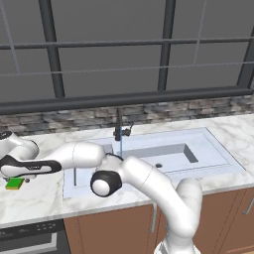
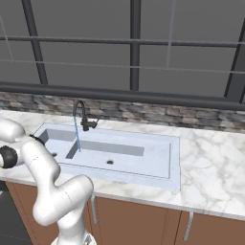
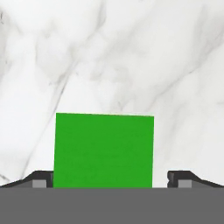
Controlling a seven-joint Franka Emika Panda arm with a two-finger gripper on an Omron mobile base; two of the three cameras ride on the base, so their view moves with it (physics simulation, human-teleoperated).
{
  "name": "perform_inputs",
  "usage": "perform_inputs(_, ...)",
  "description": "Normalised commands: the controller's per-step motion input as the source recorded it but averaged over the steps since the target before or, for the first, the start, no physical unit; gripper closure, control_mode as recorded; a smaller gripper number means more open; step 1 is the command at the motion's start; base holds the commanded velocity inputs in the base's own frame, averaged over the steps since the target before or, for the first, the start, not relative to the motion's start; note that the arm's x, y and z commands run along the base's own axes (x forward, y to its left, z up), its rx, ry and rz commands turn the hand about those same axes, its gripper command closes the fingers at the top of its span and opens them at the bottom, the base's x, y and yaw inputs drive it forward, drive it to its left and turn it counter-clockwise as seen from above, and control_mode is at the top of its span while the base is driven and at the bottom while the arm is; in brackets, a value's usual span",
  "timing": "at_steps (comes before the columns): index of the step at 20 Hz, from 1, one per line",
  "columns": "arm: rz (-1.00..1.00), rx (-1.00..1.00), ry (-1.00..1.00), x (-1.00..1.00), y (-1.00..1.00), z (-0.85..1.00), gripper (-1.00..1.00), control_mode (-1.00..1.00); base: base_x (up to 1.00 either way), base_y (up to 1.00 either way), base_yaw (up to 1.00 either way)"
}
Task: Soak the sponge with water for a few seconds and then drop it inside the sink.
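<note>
While water [image 1: 120,147] runs into sink [image 1: 208,149]: gripper [image 3: 112,180] spread wide, poised over sponge [image 3: 104,150], gripping nothing; sponge flat on marble desk [image 3: 131,52], left of sink, between fingertips [image 3: 40,180].

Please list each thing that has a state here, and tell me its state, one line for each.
Sponge: flat on the marble counter, green side up, not gripped.
Pincer: open, one finger on each side of the sponge.
Faucet: running.
Water: thin stream falling into the sink.
Sink: no sponge in it.
</note>
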Motion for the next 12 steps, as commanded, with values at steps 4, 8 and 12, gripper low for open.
perform_inputs(4,0.0,-0.01,0.0,0.0,0.0,-0.13,-1.0,-1.0,0.0,0.0,0.0)
perform_inputs(8,0.0,0.0,0.0,0.0,0.0,0.0,-1.0,-1.0,0.0,0.0,0.0)
perform_inputs(12,0.0,0.0,0.0,0.0,0.0,0.0,-1.0,-1.0,0.0,0.0,0.0)
